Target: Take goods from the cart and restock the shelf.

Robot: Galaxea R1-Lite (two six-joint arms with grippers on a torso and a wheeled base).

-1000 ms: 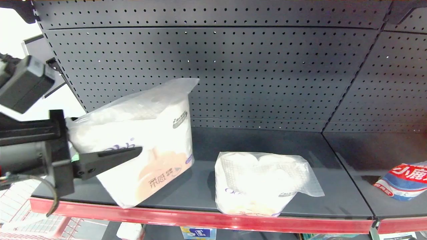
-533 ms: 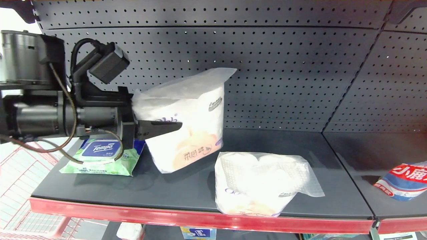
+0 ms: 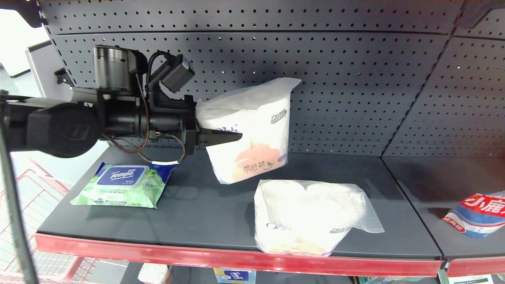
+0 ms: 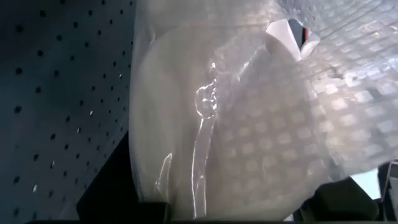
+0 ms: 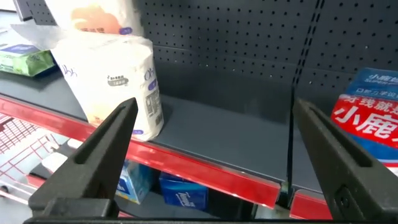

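My left gripper (image 3: 221, 138) is shut on a white pack of toilet paper (image 3: 252, 132), holding it tilted above the dark shelf (image 3: 205, 205) near the pegboard back wall. In the left wrist view the pack's clear wrapping (image 4: 249, 124) sits right against the camera. A second toilet paper pack (image 3: 311, 215) rests on the shelf near the red front edge, and it shows in the right wrist view (image 5: 115, 78) too. My right gripper (image 5: 217, 162) is open in front of the shelf, with nothing between its fingers.
A green pack of wet wipes (image 3: 124, 190) lies at the shelf's left. A blue and red bag (image 3: 479, 213) sits on the adjoining shelf section to the right. The red wire cart (image 3: 23, 236) stands at lower left. More goods sit on the shelf below.
My left arm has carried the toilet paper pack back and to the right, from the shelf's front left to above its back middle, uncovering the wet wipes.
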